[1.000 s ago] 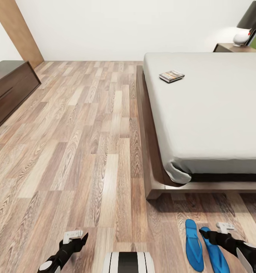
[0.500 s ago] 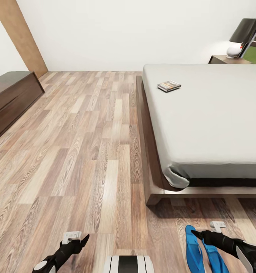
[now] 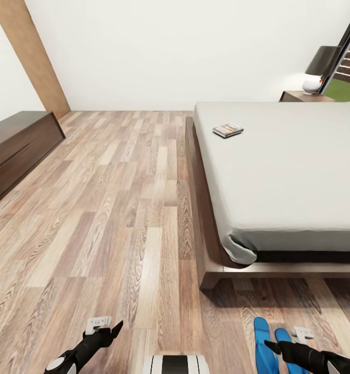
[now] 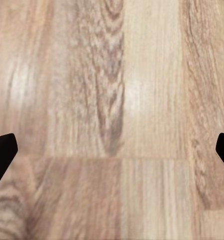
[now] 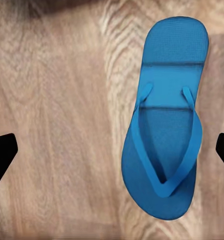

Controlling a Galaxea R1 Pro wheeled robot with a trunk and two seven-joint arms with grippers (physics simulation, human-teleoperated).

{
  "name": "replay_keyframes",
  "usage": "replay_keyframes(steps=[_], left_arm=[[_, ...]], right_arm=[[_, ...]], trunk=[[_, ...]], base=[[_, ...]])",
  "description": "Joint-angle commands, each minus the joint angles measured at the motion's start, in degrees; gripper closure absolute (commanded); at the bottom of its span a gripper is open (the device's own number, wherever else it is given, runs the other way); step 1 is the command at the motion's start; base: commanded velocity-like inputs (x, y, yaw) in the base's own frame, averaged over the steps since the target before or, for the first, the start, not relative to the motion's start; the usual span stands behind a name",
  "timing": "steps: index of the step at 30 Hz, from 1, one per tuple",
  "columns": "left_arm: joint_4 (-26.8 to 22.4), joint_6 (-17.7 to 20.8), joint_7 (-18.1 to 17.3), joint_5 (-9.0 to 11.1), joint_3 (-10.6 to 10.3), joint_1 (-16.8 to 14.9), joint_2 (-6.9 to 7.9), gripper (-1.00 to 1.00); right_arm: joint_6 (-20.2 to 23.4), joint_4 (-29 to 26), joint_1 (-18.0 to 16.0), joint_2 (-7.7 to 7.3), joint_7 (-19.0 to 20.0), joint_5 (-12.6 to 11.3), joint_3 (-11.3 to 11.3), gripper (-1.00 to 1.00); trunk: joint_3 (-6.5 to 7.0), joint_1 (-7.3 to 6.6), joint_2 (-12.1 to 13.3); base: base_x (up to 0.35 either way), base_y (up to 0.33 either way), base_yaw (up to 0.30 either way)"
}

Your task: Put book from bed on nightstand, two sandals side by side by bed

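Two sandals (image 3: 265,345) cut off by frame edge; right claw (image 3: 294,344) overlaps them.

Left tool (image 3: 110,326) and right tool (image 3: 279,344) hang low, fingers spread.

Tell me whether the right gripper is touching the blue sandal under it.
Apart. In the right wrist view the sandal lies flat on the floor while the open right gripper's fingertips sit wide of it, with bare wood showing between.
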Motion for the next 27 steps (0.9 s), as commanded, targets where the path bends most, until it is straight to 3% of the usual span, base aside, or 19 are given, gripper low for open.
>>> replay_keyframes(steps=[1, 8, 27], left_arm=[[0.09, 0.03, -0.45, 0.19, 0.37, -0.04, -0.03, -1.0], [1.21, -0.03, -0.4, 0.2, 0.33, -0.04, 0.12, -1.0], [1.62, -0.04, 0.0, 0.13, 0.24, -0.04, -0.29, -1.0]], right_arm=[[-0.99, 0.55, -0.01, 0.1, 0.18, -0.52, -0.17, -1.0], [-5.48, 1.21, -0.01, 0.21, 0.0, -0.42, -0.17, -1.0], [-5.94, 1.73, -0.01, 0.29, -0.1, -0.36, -0.17, -1.0]], trunk=[[0.19, -0.03, 0.0], [1.74, -0.21, 0.09], [5.95, -0.7, 0.35]], base=[[0.0, 0.0, 0.0], [0.0, 0.0, 0.0], [0.0, 0.0, 0.0]])
